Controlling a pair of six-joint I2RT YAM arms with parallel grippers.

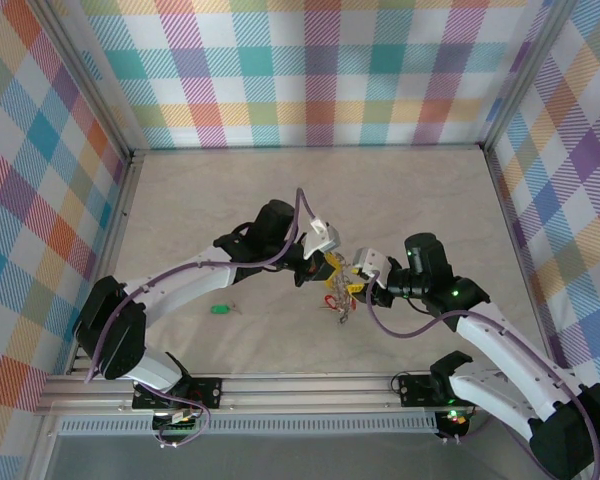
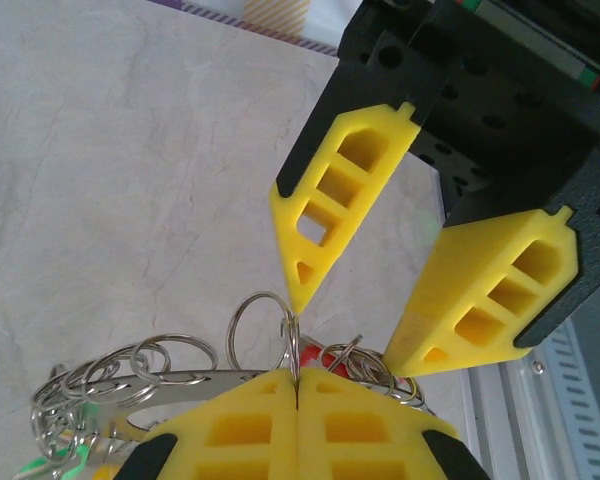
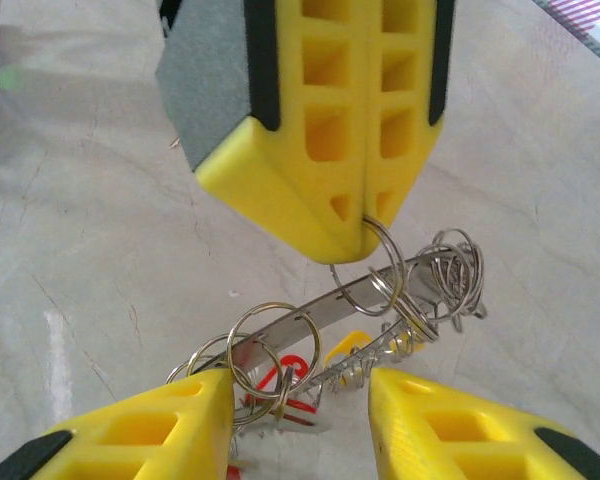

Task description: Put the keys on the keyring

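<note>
- Left pincer [image 2: 296, 380] clamped tight on a small ring [image 2: 264, 294] of the keyring [image 2: 195, 377].
- Right pincer [image 3: 300, 385] spread wide, gripping nothing.
- 1 green key [image 1: 220, 308] on the counter [image 1: 280, 190], at 9 o'clock.

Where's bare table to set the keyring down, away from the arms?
Bare: the far half of the table, up to the back wall. Crowded: the centre, where the left end effector and right end effector meet at the keyring; a green-tagged key lies near left.
</note>
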